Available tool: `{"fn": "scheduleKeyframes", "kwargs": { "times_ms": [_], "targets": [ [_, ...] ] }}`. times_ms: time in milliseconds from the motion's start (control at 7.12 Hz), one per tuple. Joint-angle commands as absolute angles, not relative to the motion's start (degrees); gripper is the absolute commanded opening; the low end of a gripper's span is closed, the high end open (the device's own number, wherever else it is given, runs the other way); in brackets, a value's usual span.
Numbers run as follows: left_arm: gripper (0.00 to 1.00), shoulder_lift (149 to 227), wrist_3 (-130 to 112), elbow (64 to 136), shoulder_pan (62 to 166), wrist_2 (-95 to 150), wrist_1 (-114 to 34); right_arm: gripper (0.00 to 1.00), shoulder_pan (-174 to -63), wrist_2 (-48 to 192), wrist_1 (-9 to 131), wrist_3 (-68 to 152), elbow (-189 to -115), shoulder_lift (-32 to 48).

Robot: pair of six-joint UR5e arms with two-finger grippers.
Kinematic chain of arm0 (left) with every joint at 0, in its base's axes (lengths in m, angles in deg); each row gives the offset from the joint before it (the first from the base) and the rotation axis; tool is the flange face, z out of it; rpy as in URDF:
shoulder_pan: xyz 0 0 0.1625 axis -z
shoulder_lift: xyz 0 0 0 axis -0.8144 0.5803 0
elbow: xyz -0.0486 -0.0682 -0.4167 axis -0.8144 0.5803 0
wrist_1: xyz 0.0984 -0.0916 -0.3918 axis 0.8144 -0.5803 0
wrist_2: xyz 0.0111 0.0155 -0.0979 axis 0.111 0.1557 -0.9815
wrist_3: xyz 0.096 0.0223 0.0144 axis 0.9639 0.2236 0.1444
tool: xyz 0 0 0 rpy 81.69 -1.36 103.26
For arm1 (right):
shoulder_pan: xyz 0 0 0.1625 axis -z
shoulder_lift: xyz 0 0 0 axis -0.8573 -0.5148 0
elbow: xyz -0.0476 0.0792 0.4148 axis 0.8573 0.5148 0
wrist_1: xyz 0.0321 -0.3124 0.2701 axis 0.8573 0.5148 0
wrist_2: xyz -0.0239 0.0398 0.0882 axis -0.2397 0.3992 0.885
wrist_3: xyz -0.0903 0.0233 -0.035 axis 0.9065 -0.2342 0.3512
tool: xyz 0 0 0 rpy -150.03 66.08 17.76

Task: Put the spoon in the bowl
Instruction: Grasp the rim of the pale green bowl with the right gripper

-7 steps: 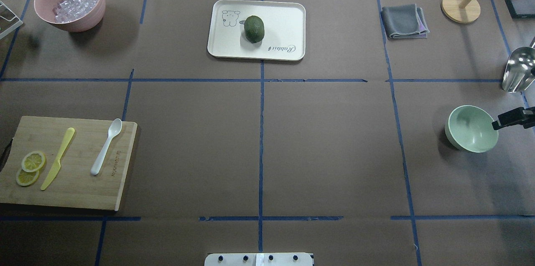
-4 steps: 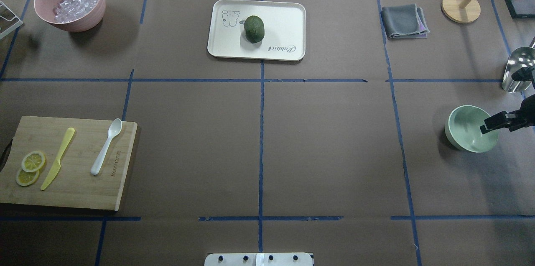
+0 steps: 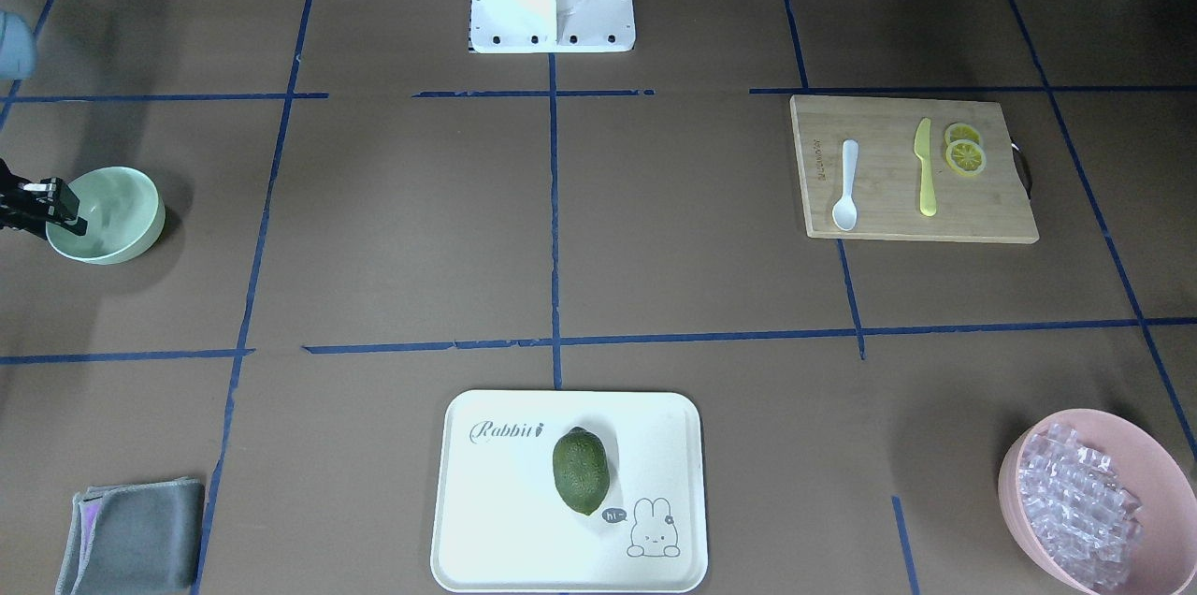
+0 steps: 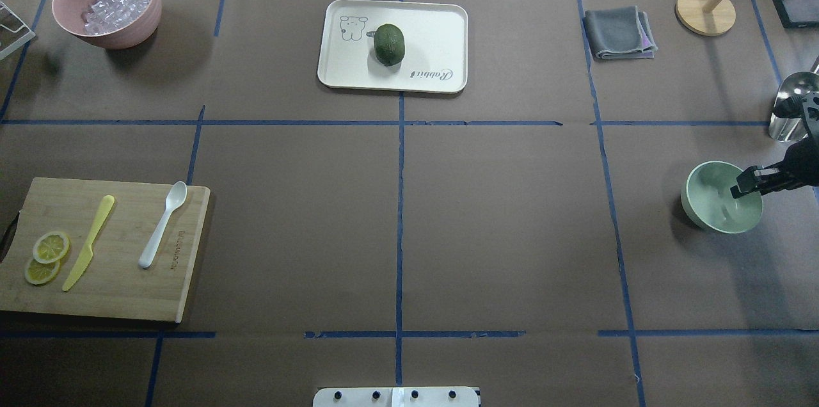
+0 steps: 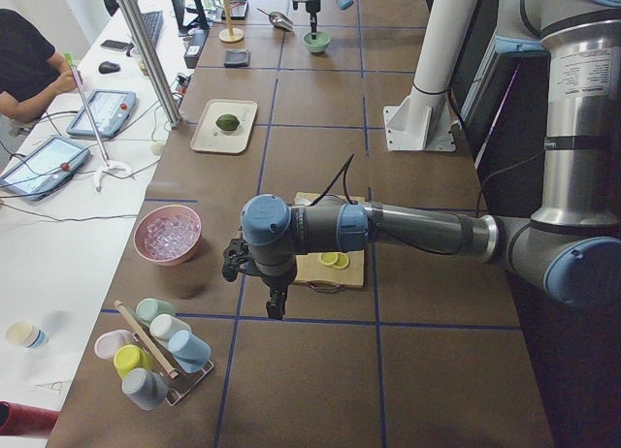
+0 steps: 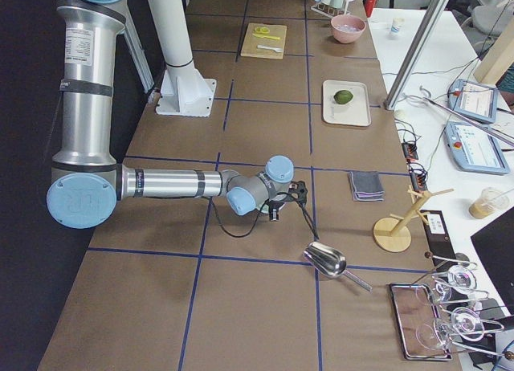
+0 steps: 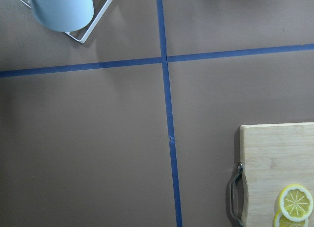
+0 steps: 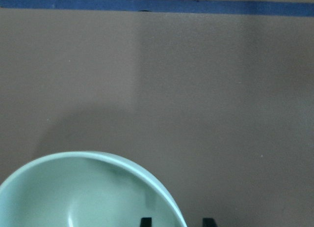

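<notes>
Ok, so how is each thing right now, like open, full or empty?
Spoon, lying flat on the board, not held.
Bowl, upright, empty.
Right tool, open, at the bowl's rim.
Left tool, can't tell if open.
Pink bowl, full of clear cubes.
Cloth, folded.
Lemon slices, cut, overlapping.

The left arm (image 5: 417,230) stretches out level and high over the surface. Its wrist is bent so that the left end effector (image 5: 277,307) points straight down, and whether its fingers stand apart cannot be told. The right arm (image 6: 169,182) also reaches out level with its forearm low. The right end effector (image 4: 742,185) points downward, its two dark fingertips (image 8: 145,221) held apart.
</notes>
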State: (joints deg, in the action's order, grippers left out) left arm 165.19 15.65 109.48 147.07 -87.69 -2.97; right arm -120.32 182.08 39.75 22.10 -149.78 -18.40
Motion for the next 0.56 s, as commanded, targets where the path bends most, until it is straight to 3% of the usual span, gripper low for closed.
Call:
{"fn": "scheduleKeyframes", "kwargs": {
  "times_ms": [0,421],
  "targets": [
    [1.0,165.2,15.7,109.6,147.1,-87.8,-3.0,0.0,-120.3,182.5,38.5,20.7,-150.3,-18.6],
    [1.0,164.8,15.9,110.5,147.1,-88.5,-5.7,0.0,-112.8,182.8,39.2,8.8,-161.9,-14.3]
  ]
}}
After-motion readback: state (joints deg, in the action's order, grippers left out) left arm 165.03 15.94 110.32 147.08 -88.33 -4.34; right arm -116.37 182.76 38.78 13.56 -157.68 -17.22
